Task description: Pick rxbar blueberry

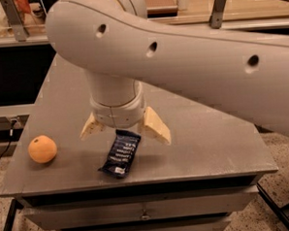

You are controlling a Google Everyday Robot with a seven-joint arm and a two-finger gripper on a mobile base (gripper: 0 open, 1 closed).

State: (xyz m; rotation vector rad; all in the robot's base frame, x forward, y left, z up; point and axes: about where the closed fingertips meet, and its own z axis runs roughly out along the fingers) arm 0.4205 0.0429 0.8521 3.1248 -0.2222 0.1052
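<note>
Orange on L side of grey table; drawers below.

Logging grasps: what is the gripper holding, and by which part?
Nothing is held: the open gripper straddles the far end of the blue snack bar, which lies on the table.

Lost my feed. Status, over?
Gripper open, over far end of dark navy-blue snack bar. Bar flat on grey table. Round orange fruit well aside.
</note>
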